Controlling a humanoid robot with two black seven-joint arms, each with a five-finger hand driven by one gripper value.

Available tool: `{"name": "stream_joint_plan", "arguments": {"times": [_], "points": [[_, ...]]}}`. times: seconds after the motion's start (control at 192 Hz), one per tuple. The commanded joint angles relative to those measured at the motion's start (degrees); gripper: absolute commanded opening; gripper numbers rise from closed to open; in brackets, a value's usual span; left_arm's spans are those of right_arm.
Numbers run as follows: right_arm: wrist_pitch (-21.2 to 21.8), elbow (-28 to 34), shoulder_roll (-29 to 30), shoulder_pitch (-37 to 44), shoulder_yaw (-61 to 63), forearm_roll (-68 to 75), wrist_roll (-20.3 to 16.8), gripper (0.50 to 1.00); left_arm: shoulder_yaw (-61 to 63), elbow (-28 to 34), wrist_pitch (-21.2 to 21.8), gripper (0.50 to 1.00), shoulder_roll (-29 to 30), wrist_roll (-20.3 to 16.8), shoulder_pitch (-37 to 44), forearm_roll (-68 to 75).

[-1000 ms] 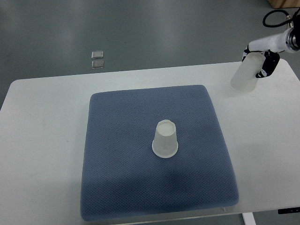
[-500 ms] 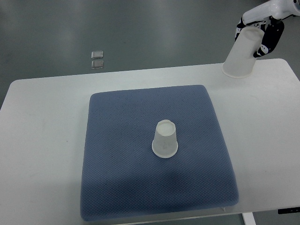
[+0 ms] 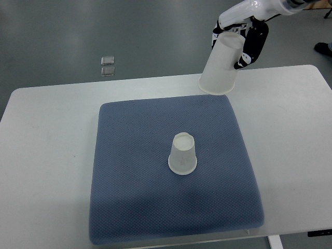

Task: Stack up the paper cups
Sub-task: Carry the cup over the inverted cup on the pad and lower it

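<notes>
Standing upside down near the middle of the blue pad (image 3: 135,207), one paper cup (image 3: 182,153) is seen with its closed base up, apart from everything else. Farther off, above the pad's far right corner, a second paper cup (image 3: 221,66) is held mouth-down and slightly tilted in the air. It is gripped near its base by the right hand (image 3: 244,39), whose fingers (image 3: 252,44) are curled around it. The stacking is judged not yet done: the carried cup is to be brought over the standing one and lowered onto it. The left arm is not seen.
</notes>
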Motion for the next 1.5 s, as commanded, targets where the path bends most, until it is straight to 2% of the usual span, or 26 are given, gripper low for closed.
{"name": "stream_joint_plan", "arguments": {"times": [0.0, 0.271, 0.562, 0.708, 0.974, 1.182, 1.494], "points": [[-0.05, 0.11, 2.40, 0.20, 1.84, 2.75, 0.00, 0.680, -0.05, 0.05, 0.00, 1.000, 0.00, 0.00, 0.00, -0.03], [-0.49, 0.81, 8.46, 0.99, 5.70, 6.97, 0.00, 0.680, -0.05, 0.22, 0.00, 1.000, 0.00, 0.00, 0.00, -0.03], [-0.93, 0.81, 11.19, -0.59, 7.64, 7.41, 0.44, 0.682, -0.05, 0.31, 0.00, 1.000, 0.00, 0.00, 0.00, -0.03], [-2.60, 0.81, 11.63, -2.96, 7.55, 7.32, 0.53, 0.682, -0.05, 0.49, 0.00, 1.000, 0.00, 0.00, 0.00, -0.03], [-3.22, 0.81, 11.63, -4.64, 7.55, 7.32, 0.53, 0.682, -0.05, 0.58, 0.00, 1.000, 0.00, 0.00, 0.00, -0.03], [-6.64, 0.81, 12.86, -7.18, 7.46, 7.23, 0.53, 0.682, -0.05, 0.58, 0.00, 1.000, 0.00, -0.01, 0.00, -0.03], [-9.19, 0.81, 13.56, -10.26, 7.11, 7.23, 0.53, 0.682, -0.22, 0.66, 0.00, 1.000, 0.00, 0.00, 0.00, -0.03]]}}
